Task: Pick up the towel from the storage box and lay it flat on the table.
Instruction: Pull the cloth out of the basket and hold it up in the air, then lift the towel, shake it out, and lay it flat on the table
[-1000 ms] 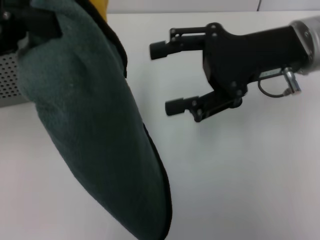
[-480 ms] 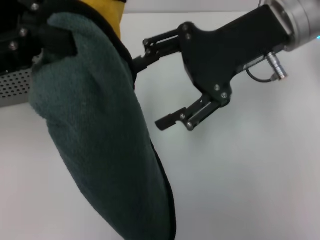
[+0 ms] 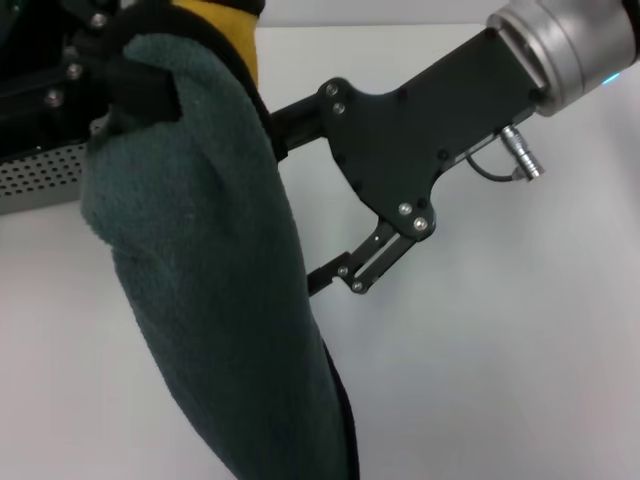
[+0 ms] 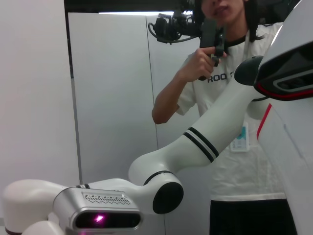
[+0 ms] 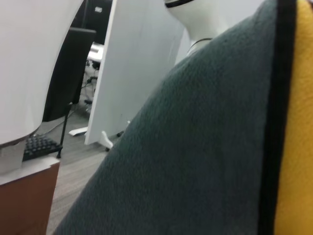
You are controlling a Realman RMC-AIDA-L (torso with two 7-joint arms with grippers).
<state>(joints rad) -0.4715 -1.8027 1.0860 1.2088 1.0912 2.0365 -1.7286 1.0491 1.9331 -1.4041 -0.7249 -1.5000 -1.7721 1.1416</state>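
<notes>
towel: the dark green terry towel (image 3: 210, 300) with darker stitched edging hangs in the air in a long drooping fold on the left of the head view, a yellow face (image 3: 225, 30) showing at its far upper edge; it fills most of my right wrist view (image 5: 195, 147).
left gripper: my black left gripper (image 3: 115, 85) is pinched on the upper end of the towel at the far left, holding it up off the table.
right gripper: my black right gripper (image 3: 295, 200) reaches in from the right, its fingers spread, with both tips hidden behind the towel's right edge; i cannot tell whether they touch the cloth.
storage box: the pale grey-green perforated plastic box (image 3: 40, 180) shows only as a strip of holed wall at the far left, behind the towel.
table: the plain white tabletop (image 3: 500, 350) lies under everything.
background: my left wrist view shows my white arm (image 4: 195, 147) and a person (image 4: 230, 73) holding a camera.
</notes>
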